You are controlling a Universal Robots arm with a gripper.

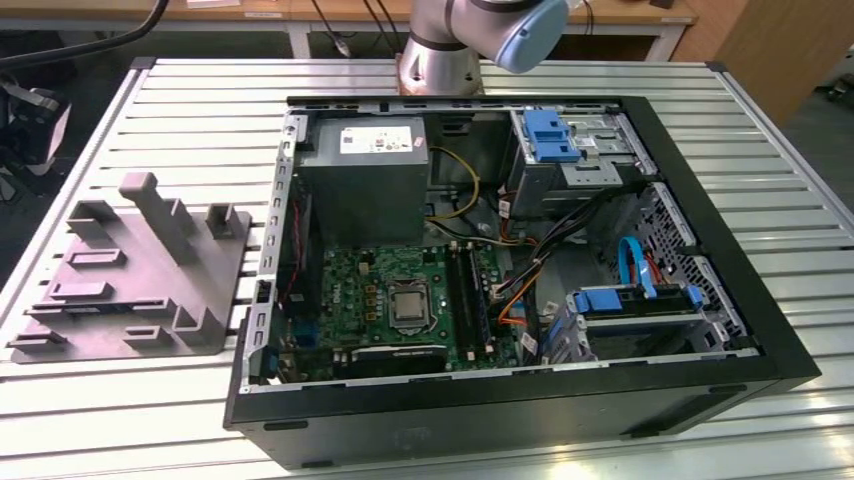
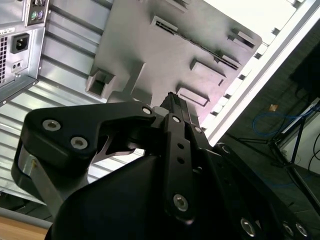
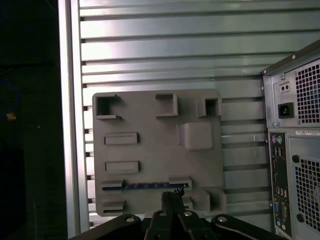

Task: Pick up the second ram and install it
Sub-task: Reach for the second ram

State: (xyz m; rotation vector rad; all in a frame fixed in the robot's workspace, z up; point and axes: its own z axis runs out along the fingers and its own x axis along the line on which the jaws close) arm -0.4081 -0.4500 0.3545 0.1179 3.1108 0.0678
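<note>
The second ram (image 3: 145,186) is a thin dark stick standing on edge in a slot of the grey fixture (image 3: 150,150), along the side nearest my fingertips in the first wrist view. My gripper (image 3: 173,199) hangs well above the fixture, over one end of that stick, apart from it. Its fingers meet with nothing between them; the second wrist view shows the gripper (image 2: 174,102) the same way, black, above the fixture (image 2: 150,55). In the exterior view the fixture (image 1: 134,270) lies at the left of the open computer case (image 1: 507,280).
The green motherboard (image 1: 400,295) with its black memory slots (image 1: 463,290) lies inside the case, below the grey power-supply box (image 1: 363,180). Cables and blue drive brackets fill the case's right half. The slatted metal table (image 1: 160,100) ends just beyond the fixture.
</note>
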